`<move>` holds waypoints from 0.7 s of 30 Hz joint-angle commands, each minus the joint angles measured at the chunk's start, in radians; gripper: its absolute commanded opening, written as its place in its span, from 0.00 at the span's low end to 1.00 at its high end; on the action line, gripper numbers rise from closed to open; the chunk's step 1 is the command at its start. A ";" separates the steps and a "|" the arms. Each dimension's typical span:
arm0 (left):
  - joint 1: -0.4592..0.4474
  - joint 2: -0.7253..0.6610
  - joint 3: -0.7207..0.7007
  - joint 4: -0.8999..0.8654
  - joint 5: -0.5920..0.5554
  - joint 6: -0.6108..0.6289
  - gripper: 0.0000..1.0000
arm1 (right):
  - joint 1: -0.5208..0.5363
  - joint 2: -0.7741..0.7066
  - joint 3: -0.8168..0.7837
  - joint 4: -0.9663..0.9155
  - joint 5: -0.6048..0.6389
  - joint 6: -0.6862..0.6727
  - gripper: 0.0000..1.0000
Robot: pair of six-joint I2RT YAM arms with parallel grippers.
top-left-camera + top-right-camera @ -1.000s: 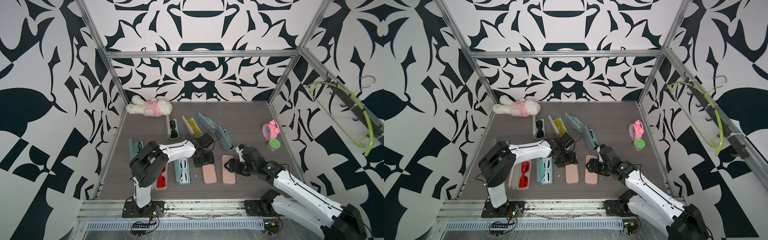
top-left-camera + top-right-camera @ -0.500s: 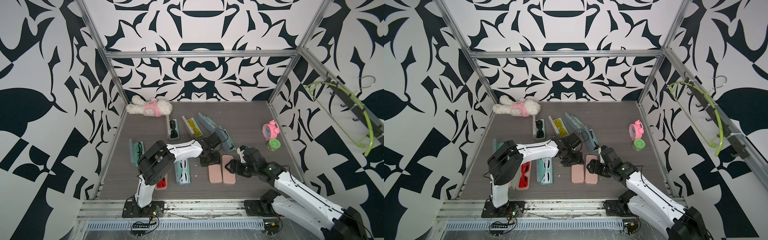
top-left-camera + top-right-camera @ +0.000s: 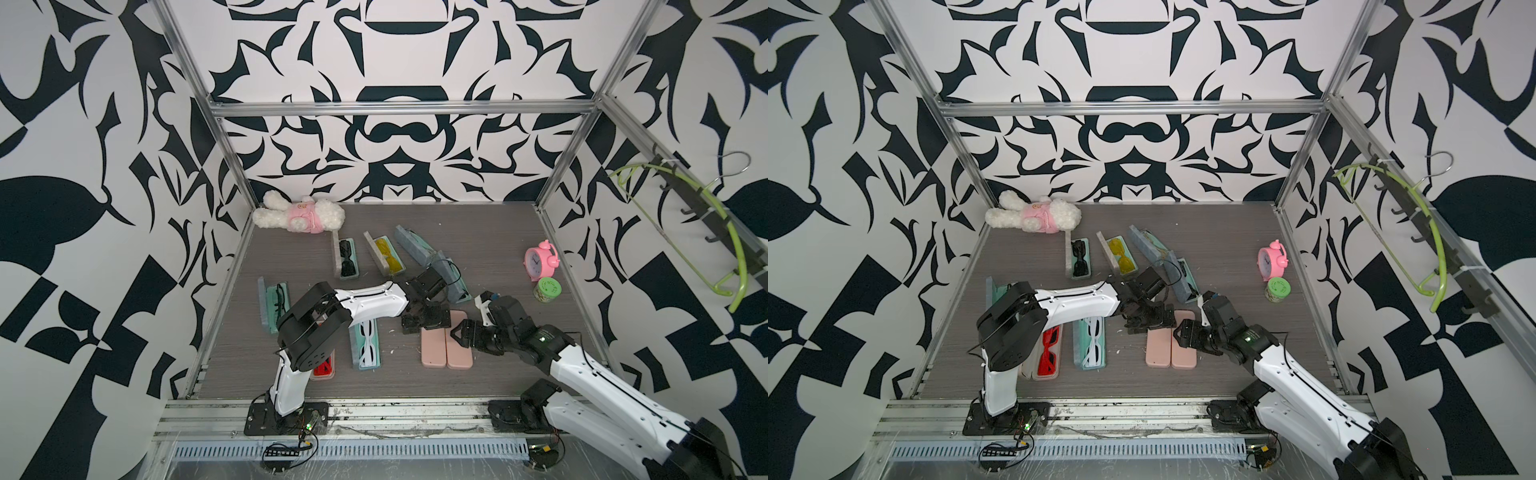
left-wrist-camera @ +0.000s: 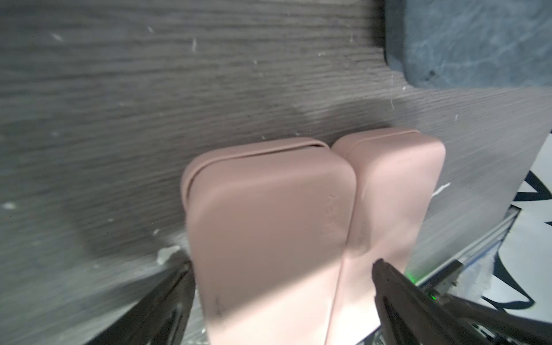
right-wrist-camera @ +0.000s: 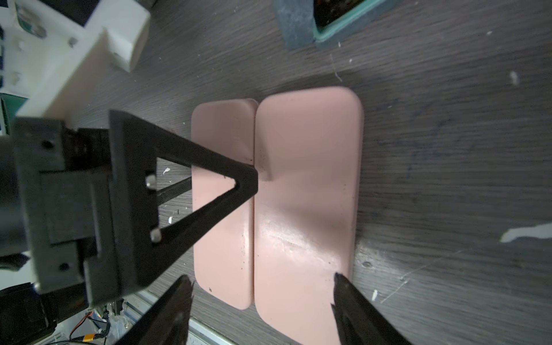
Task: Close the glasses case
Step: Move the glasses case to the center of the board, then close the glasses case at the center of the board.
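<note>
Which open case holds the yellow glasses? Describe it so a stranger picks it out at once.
Start at the plush rabbit in the far corner of the table. Just nearer than it lie open cases in a row; take the one between the black-glasses case and the grey-blue case. The yellow-glasses case alone shows yellow lenses.

The left wrist view's edge crops both pink cases (image 4: 268, 227).

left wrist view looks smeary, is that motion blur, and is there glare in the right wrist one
Left wrist view: the grain of the table is streaked and the pink cases have soft edges, which looks like motion blur. Right wrist view: sharp, with a pale sheen on one pink case and a soft shadow band across it.
</note>
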 commanded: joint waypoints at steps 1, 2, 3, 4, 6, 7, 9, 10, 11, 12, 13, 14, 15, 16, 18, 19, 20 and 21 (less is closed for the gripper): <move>0.013 -0.068 -0.035 -0.039 -0.044 -0.007 0.99 | -0.005 -0.022 0.001 -0.012 0.000 -0.012 0.76; 0.018 -0.088 -0.044 -0.038 -0.050 -0.009 0.99 | -0.004 -0.028 0.002 -0.015 0.000 -0.010 0.76; 0.026 -0.113 -0.053 -0.038 -0.055 -0.012 0.99 | -0.005 -0.032 0.003 -0.018 0.000 -0.011 0.76; 0.035 -0.141 -0.062 -0.040 -0.060 -0.013 0.99 | -0.005 -0.037 0.007 -0.021 0.000 -0.013 0.76; 0.051 -0.199 -0.081 -0.045 -0.070 -0.012 0.99 | -0.005 -0.042 0.016 -0.029 0.000 -0.016 0.76; 0.061 -0.233 -0.090 -0.052 -0.081 -0.010 0.99 | -0.005 -0.044 0.019 -0.031 0.000 -0.017 0.76; 0.080 -0.302 -0.107 -0.072 -0.095 -0.004 0.99 | -0.005 -0.049 0.023 -0.031 -0.002 -0.018 0.76; 0.087 -0.344 -0.116 -0.086 -0.106 0.003 0.99 | -0.005 -0.052 0.025 -0.029 -0.004 -0.018 0.76; 0.094 -0.377 -0.122 -0.099 -0.116 0.009 0.99 | -0.005 -0.053 0.026 -0.027 -0.006 -0.017 0.76; 0.101 -0.421 -0.131 -0.115 -0.129 0.016 0.99 | -0.005 -0.054 0.027 -0.023 -0.008 -0.016 0.76; 0.111 -0.464 -0.143 -0.131 -0.141 0.019 0.99 | -0.005 -0.054 0.027 -0.016 -0.011 -0.013 0.76; 0.120 -0.498 -0.155 -0.143 -0.146 0.022 0.99 | -0.005 -0.052 0.026 -0.008 -0.015 -0.012 0.76; 0.133 -0.542 -0.168 -0.159 -0.151 0.024 0.99 | -0.005 -0.047 0.028 0.001 -0.020 -0.008 0.76; 0.147 -0.581 -0.186 -0.174 -0.154 0.024 0.99 | -0.005 -0.039 0.031 0.010 -0.025 -0.006 0.76; 0.172 -0.662 -0.217 -0.200 -0.159 0.028 0.99 | -0.004 -0.024 0.032 0.030 -0.034 -0.002 0.76; 0.185 -0.714 -0.233 -0.216 -0.164 0.032 1.00 | -0.004 -0.018 0.035 0.044 -0.040 0.002 0.76; 0.194 -0.745 -0.244 -0.230 -0.164 0.036 0.99 | -0.004 -0.010 0.035 0.058 -0.045 0.007 0.76; 0.203 -0.775 -0.258 -0.248 -0.164 0.040 0.99 | -0.003 -0.001 0.036 0.073 -0.051 0.012 0.76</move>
